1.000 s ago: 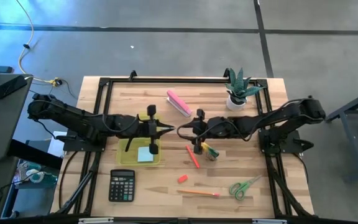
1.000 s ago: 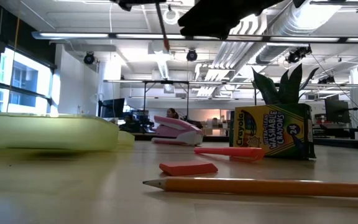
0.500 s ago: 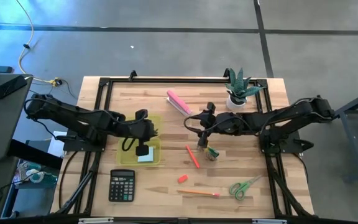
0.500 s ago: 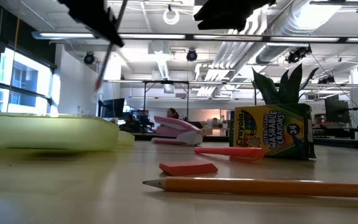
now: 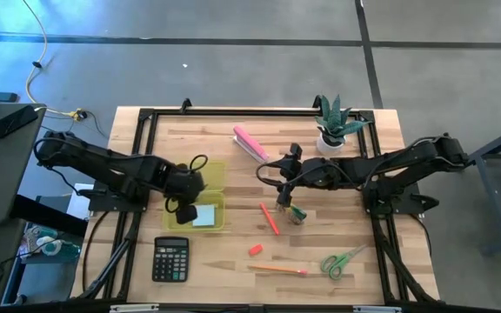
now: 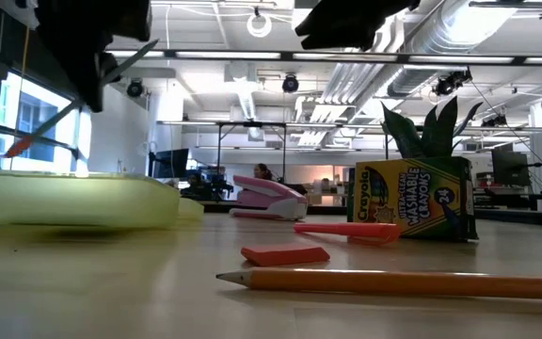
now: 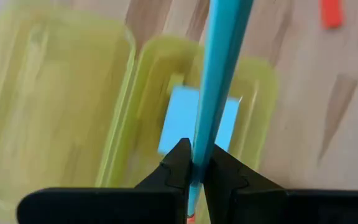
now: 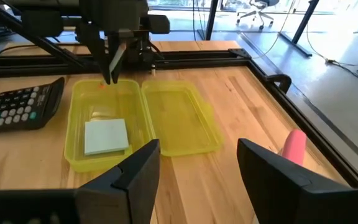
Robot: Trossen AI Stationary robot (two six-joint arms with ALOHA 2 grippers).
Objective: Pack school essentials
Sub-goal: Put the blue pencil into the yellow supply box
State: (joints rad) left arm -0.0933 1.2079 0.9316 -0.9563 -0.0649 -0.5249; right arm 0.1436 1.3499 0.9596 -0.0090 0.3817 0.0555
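Pencil [image 7: 219, 74], thin, light and stiff, is pinched near its middle by the closed left pincer [image 7: 194, 171] above the yellow case [image 5: 218, 174]; slippage is likely. Right pincer [image 8: 197, 165] hangs open, empty.

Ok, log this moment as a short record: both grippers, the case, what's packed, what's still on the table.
left gripper: shut on blue pencil, over the yellow case
right gripper: open, empty, above the crayon box
case: open, lid flat beside its base
packed: light-blue note pad
still out: red-orange marker, red eraser, orange pencil, scissors
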